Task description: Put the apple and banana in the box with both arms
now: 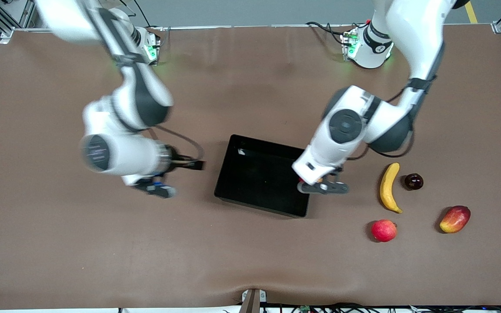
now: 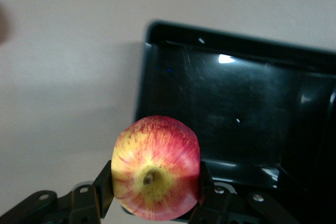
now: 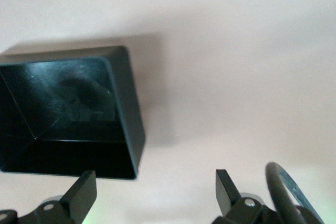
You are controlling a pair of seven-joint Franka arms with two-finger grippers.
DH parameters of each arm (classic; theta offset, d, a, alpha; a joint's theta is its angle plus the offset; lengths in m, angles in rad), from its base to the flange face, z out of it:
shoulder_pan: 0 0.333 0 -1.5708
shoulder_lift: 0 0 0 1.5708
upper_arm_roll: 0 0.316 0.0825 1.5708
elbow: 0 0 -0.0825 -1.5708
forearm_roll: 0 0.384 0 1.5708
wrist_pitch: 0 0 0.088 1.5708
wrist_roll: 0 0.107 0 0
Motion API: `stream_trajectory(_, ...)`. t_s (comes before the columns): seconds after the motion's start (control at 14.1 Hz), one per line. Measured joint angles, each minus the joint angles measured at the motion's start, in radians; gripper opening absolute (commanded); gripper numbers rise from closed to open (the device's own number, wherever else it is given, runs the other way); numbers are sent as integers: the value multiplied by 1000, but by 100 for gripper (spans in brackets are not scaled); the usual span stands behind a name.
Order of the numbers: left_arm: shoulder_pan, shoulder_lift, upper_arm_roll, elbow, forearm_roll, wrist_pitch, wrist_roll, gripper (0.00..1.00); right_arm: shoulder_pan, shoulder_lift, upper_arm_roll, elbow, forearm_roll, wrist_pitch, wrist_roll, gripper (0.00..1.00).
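Neither fruit is in the box (image 1: 257,174) yet; you can log both placements as outstanding, though one is under way.

Apple (image 2: 155,167): the left wrist view shows it pinched between the two fingers of the left gripper (image 1: 322,186), red and yellow streaked, stem end toward the camera. In the front view the left gripper hangs over the box edge at the left arm's end, roughly at the box's 3 o'clock. The apple itself is hidden there under the wrist. You would judge this half as grasp done, release pending: the gripper has to come in over the box floor and let go.

Banana (image 1: 389,187): lies on the table (image 1: 250,261), untouched, well apart from the box at its 3 o'clock. A dark round fruit (image 1: 413,181) sits just beside it. A plain pinkish-red fruit (image 1: 383,230) lies at the banana's 6 o'clock, and a mango (image 1: 455,219) at its 4 o'clock.

Right gripper (image 1: 157,188): empty, fingers spread, as the right wrist view shows. It hangs over bare table at the box's 9 o'clock. It is far from the banana, so that pick is entirely left to do.
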State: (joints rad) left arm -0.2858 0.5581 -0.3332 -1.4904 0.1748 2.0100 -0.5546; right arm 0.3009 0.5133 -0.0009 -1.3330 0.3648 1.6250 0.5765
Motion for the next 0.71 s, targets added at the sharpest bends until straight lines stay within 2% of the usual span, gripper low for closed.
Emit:
stream_trajectory(0.14,-24,23,1,-28,4,7,-2,0,-101,-10,0,33,0,-99,-3,100)
stream_trajectory(0.5,-51,116,2,-83,8,179,-79,0,-275,-62,-5,84,-13,-201,2,100)
stream_trajectory(0.71,-62,157,4,-85,15,193,-81,0,-360,-140,-5,117,-45,-273,-46,100)
